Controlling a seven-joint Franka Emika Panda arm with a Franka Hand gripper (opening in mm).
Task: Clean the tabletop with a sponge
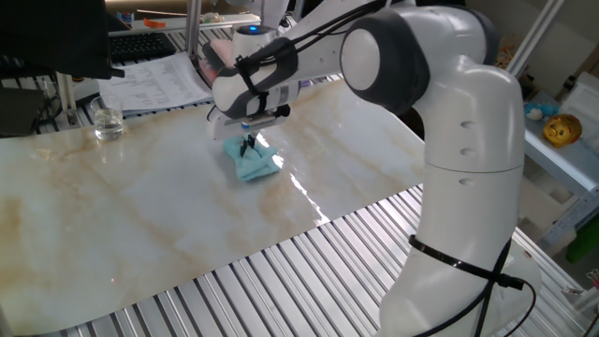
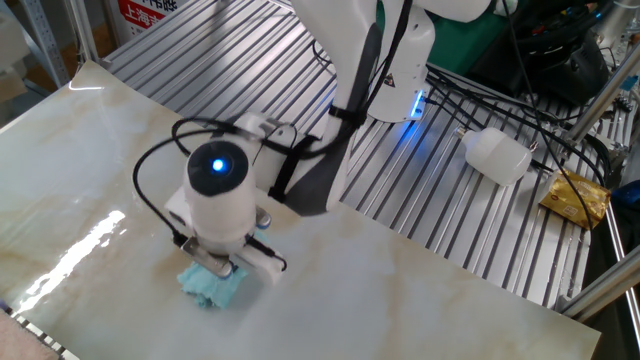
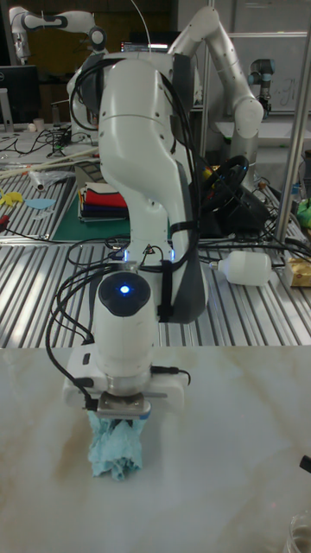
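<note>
I have the gripper (image 1: 248, 144) pointed straight down over the far part of the tabletop (image 1: 140, 215), with its dark fingers clenched on the top of the sponge (image 1: 253, 164). The sponge is a crumpled light-blue piece that rests on the marble-look sheet directly under the gripper. In the other fixed view the wrist, with its blue indicator light, covers most of the sponge (image 2: 211, 284), and only its lower edge shows on the tabletop (image 2: 420, 290). The tall fixed view shows the sponge (image 3: 116, 451) hanging from the gripper (image 3: 121, 416) and touching the tabletop (image 3: 225, 467). A clear glass (image 1: 108, 124) stands near the far left edge of the sheet, well apart from the sponge. Ribbed grey metal slats (image 1: 309, 271) border the sheet on the near side. A white light bulb (image 2: 497, 156) lies on the slats (image 2: 450, 200) beside the arm's base.
</note>
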